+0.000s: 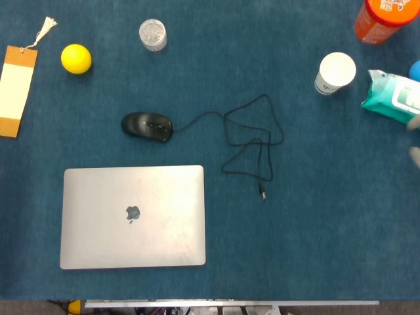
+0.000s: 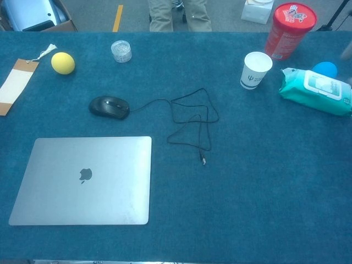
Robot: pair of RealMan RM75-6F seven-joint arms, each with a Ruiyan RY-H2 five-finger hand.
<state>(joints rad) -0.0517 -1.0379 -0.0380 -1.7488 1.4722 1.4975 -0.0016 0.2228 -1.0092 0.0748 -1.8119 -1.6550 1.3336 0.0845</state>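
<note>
A closed silver laptop (image 1: pixel 132 216) lies at the front left of the blue table cover. Behind it sits a black wired mouse (image 1: pixel 147 126), its cable (image 1: pixel 252 141) looping to the right and ending in a loose plug (image 1: pixel 263 194). A pale blurred shape at the right edge of the head view is my right hand (image 1: pixel 415 152), just in front of the teal wet-wipes pack (image 1: pixel 392 98). How its fingers stand is lost in the blur. It touches nothing that I can make out. My left hand shows in neither view.
A yellow ball (image 1: pixel 76 58), a paper tag (image 1: pixel 16 82) and a small clear jar (image 1: pixel 152 34) lie at the back left. A white paper cup (image 1: pixel 336 72), a red canister (image 1: pixel 380 20) and a blue ball (image 2: pixel 325 69) stand at the back right. Someone's legs (image 2: pixel 179 14) show beyond the table.
</note>
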